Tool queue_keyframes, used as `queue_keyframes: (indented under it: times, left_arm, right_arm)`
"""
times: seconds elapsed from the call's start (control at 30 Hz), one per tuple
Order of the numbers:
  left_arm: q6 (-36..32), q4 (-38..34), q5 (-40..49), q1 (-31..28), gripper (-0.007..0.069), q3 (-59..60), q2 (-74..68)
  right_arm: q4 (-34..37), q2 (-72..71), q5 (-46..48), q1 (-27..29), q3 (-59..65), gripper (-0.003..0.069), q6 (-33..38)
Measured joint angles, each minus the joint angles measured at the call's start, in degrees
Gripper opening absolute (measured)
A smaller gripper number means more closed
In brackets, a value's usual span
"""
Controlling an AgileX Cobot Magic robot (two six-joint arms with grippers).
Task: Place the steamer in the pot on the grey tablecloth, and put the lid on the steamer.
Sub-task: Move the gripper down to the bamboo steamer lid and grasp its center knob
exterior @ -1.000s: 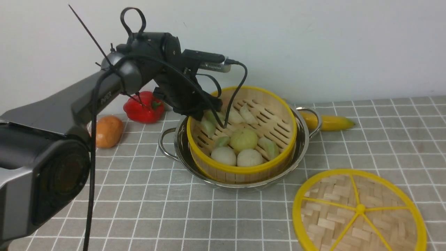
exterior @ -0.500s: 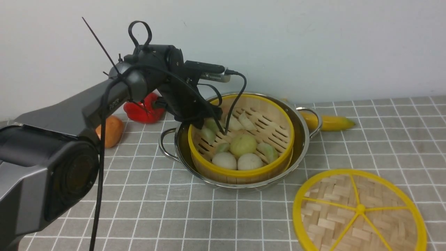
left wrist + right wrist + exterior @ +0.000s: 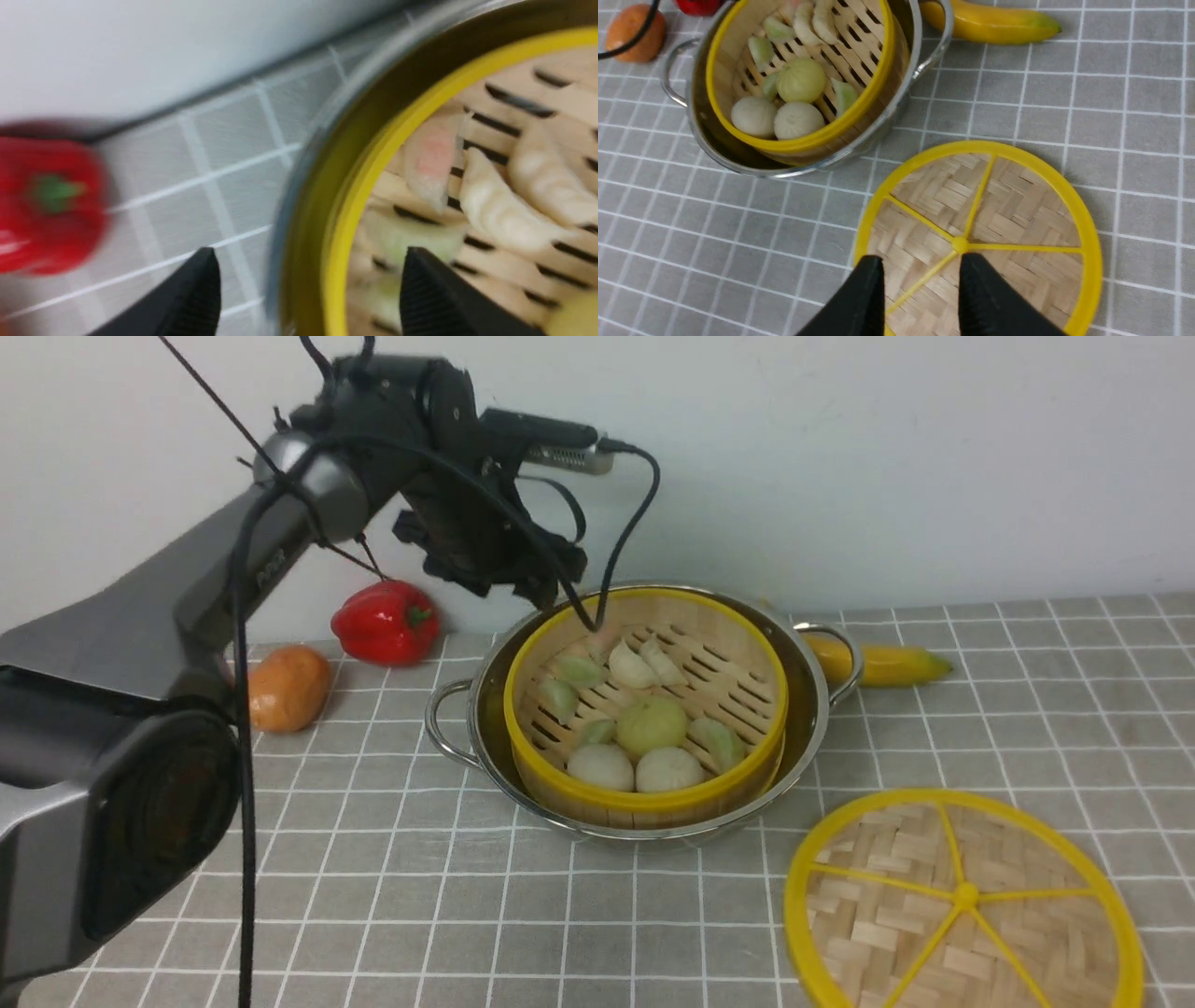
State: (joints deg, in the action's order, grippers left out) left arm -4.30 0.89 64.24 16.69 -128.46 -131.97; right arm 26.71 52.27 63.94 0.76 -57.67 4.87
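The steamer (image 3: 738,672), a bamboo basket with yellow rims holding pale buns and dumplings, sits level inside the shiny pot (image 3: 810,700) on the grey tablecloth (image 3: 373,896). My left gripper (image 3: 551,593) hangs open just above the steamer's back-left rim. In the left wrist view its fingers straddle that yellow rim (image 3: 373,154) without touching it. The lid (image 3: 962,896), a flat woven disc with yellow spokes, lies on the cloth to the front right of the pot. My right gripper (image 3: 920,263) hovers part open, high and off to the side of the lid (image 3: 1017,219), holding nothing.
A red pepper (image 3: 386,621) and an orange-brown round fruit (image 3: 288,686) lie left of the pot near the wall. A banana (image 3: 882,663) lies behind the pot's right handle. The white wall closes the back of the table.
My left gripper has opened, let go of the steamer's rim and risen. The steamer, tilted a second ago, has dropped level into the pot. The lid has not moved.
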Motion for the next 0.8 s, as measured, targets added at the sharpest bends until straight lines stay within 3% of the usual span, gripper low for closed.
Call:
queue_keyframes:
  times: [0.13, 0.27, 0.43, 0.47, 0.53, 0.57, 0.77, 0.8]
  left_arm:
    - [-1.0, 1.2, 4.4, 0.0, 0.0478, -5.0, 4.6]
    - [-3.4, 1.2, 5.0, 0.0, 0.0391, -6.1, 10.6]
    - [-5.3, 1.0, 5.2, 0.0, 0.012, -6.1, 19.5]
    - [-5.3, 1.0, 5.2, 0.0, 0.011, -6.1, 20.3]
    - [-5.4, 0.8, 5.2, 0.0, 0.0001, -6.1, 25.7]
    - [-5.4, 0.8, 5.2, 0.0, -0.0003, -6.1, 26.1]
    - [-5.9, 0.7, 5.2, 0.0, -0.0023, -5.9, 38.1]
    - [-6.6, 0.8, 5.2, 0.0, -0.0023, -4.5, 42.4]
  right_arm:
    - [8.6, 0.1, -3.7, 0.0, 0.0, 0.0244, 4.5]
    - [19.3, 1.6, -4.9, 0.0, -0.1, 0.0244, 12.1]
    - [26.2, 7.2, -1.4, 0.0, -0.1, 0.0244, 18.2]
    - [26.2, 7.5, -1.0, 0.0, -0.1, 0.0244, 18.3]
    - [26.4, 10.7, 0.9, -0.4, -0.1, 0.0244, 20.2]
    - [26.4, 11.2, 1.0, -0.5, -0.1, 0.0244, 20.5]
    - [26.4, 16.3, 0.3, -10.9, -0.1, 0.0244, 22.3]
    - [25.7, 17.9, -0.7, -15.8, -0.1, 0.0244, 22.2]
